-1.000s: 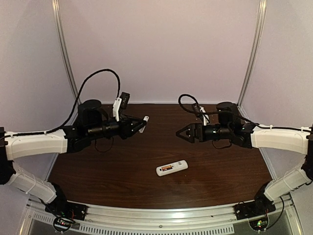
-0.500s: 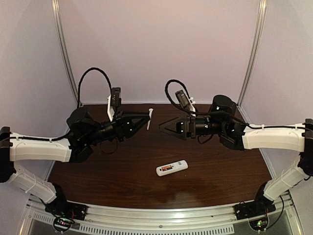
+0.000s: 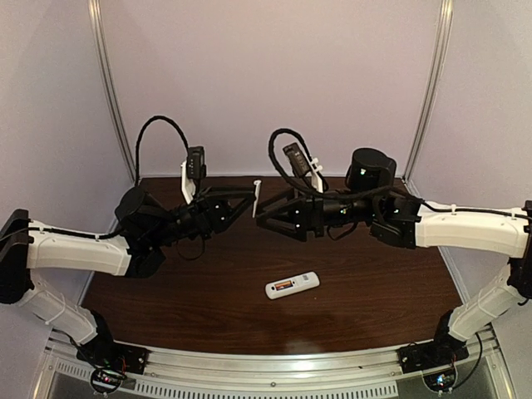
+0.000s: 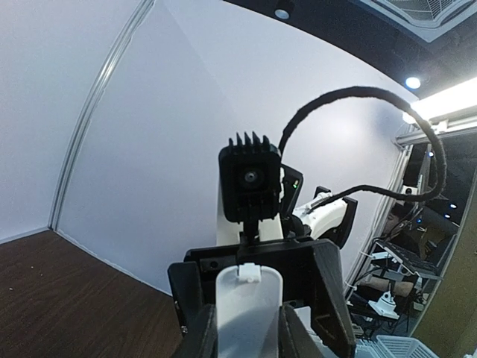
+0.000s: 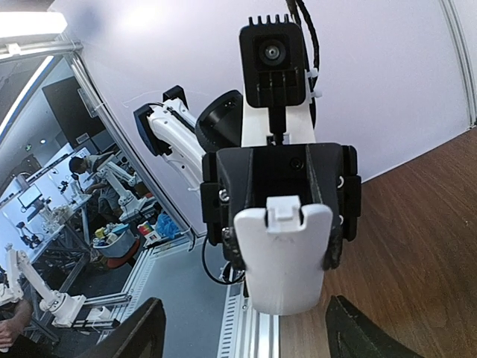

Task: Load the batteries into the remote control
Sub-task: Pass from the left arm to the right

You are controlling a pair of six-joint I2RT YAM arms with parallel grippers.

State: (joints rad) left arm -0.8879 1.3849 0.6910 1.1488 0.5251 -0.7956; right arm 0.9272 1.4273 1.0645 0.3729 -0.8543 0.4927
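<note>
Pale lilac walls with aluminium posts (image 3: pixel 112 100) enclose a dark brown wood tabletop (image 3: pixel 183 291). Only the top view shows the one white remote control (image 3: pixel 293 285), lying near the middle of the near edge, with one orange-red battery (image 3: pixel 283 286) visible in its open bay. High above the middle of the table, the left end effector (image 3: pixel 248 199) is clenched on the single white battery cover (image 3: pixel 257 196). The right end effector (image 3: pixel 263 209) faces it, jaws spread and tips just beside the cover. Only the wrist views show a lab beyond the walls.
</note>
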